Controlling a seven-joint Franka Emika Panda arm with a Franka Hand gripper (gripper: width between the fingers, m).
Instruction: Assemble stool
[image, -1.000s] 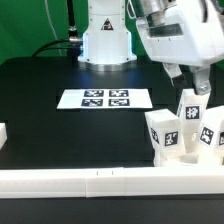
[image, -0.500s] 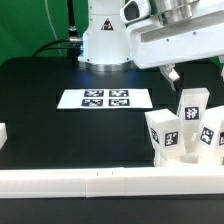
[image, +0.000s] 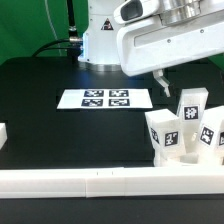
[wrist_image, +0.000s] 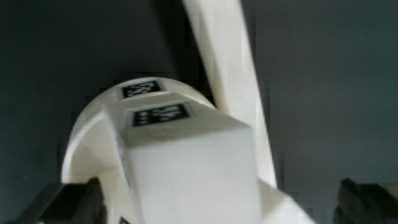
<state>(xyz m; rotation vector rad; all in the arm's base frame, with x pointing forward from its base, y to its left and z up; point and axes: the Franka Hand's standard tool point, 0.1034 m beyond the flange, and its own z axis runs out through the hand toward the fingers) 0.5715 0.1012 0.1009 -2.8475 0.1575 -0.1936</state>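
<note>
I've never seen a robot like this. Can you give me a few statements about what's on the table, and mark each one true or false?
1. The gripper is lifting a leg. False: it hangs open and empty over the legs, which stand on the table.
2. The marker board lies flat with nothing on it. True.
3. The legs stand on the marker board. False: they stand apart from it, at the exterior view's right.
4. A long white rail lies close to the legs. True.
</note>
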